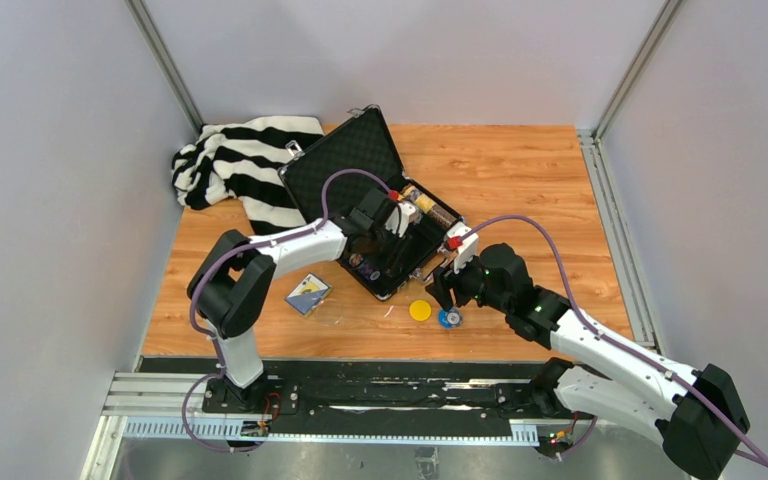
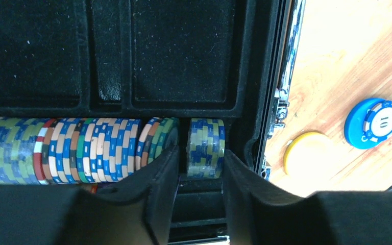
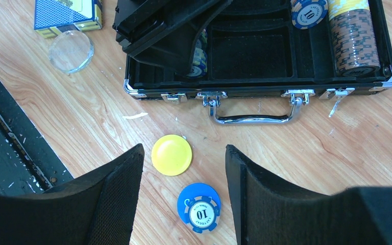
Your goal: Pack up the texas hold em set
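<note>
The black hard case [image 3: 255,88] lay open on the wood-grain bench [image 3: 311,153], its velvety foam tray holding a row of striped chips [image 2: 81,150]. The padded left fingers [image 2: 150,199] stood apart, astride a short chip stack [image 2: 205,148] in the tray. The right fingers [image 3: 115,204] were spread wide above a smooth yellow disc [image 3: 171,154] and a blue disc [image 3: 196,194] near the chrome handle [image 3: 255,118].
</note>
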You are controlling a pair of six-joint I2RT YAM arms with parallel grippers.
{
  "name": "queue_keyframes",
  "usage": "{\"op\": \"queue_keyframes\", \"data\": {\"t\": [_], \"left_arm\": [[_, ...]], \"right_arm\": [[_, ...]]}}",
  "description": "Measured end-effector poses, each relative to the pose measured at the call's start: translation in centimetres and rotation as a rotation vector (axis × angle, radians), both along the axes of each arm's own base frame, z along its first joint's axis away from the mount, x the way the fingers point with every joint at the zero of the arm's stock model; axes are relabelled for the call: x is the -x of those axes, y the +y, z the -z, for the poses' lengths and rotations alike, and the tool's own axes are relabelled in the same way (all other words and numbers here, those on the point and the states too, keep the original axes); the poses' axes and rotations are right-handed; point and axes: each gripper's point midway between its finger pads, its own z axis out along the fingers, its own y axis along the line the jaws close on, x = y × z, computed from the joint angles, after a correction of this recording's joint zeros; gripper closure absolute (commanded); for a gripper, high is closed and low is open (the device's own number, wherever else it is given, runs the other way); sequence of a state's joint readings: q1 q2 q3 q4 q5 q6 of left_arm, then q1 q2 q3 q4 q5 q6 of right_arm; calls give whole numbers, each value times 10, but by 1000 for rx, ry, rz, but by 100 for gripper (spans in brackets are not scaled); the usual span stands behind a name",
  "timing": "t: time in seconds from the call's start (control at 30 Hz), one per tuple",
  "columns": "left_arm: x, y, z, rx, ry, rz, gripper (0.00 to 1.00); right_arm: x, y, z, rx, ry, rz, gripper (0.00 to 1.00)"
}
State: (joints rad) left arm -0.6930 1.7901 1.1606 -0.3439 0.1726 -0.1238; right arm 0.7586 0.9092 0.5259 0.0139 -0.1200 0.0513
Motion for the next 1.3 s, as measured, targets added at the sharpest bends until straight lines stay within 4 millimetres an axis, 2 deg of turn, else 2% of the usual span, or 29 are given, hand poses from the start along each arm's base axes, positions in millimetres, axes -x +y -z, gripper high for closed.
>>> {"op": "queue_keyframes", "data": {"t": [0.23, 0.33, 0.37, 0.47, 0.5, 0.57, 0.67, 0.73, 0.8, 0.83, 0.9, 0.93, 0.97, 1.13, 1.3], "left_arm": [[-3, 0, -11, -35, -16, -9, 49], [-6, -2, -21, -32, -37, -13, 48], [-12, 0, -34, -30, -76, -26, 48], [-16, 4, -43, -33, -105, -42, 47], [-17, 6, -49, -33, -118, -49, 45], [-19, 11, -64, -27, -161, -74, 26], [-21, 27, -94, 6, -267, -153, 7], [-18, 42, -110, 27, -336, -212, 1], [-15, 58, -122, 50, -398, -279, 2], [-13, 66, -124, 56, -418, -306, 2], [-9, 78, -122, 62, -440, -347, 2], [-6, 82, -119, 62, -441, -361, 2], [-4, 86, -116, 60, -441, -372, 2], [5, 96, -102, 83, -432, -410, 2], [7, 83, -107, 163, -422, -388, 2]], "right_arm": [[-1, 1, 2, 3, 3, 0, 41], [-2, 2, 5, 8, 9, 0, 41], [-2, 2, 6, 9, 10, 0, 41], [-4, 3, 6, 6, 6, 1, 48], [-5, 4, 7, 7, 6, 5, 53], [-8, 4, 10, 16, 11, 15, 65], [-12, 4, 23, 42, 35, 36, 84], [-13, 3, 34, 67, 61, 46, 85], [-14, 2, 42, 86, 85, 55, 79], [-14, 2, 46, 95, 96, 60, 70], [-16, 1, 51, 106, 110, 75, 40], [-17, 1, 53, 108, 117, 85, 31], [-18, -1, 54, 116, 116, 96, 28], [-23, -16, 59, 155, 130, 194, 27], [-18, -35, 66, 193, 177, 289, 32]]}}
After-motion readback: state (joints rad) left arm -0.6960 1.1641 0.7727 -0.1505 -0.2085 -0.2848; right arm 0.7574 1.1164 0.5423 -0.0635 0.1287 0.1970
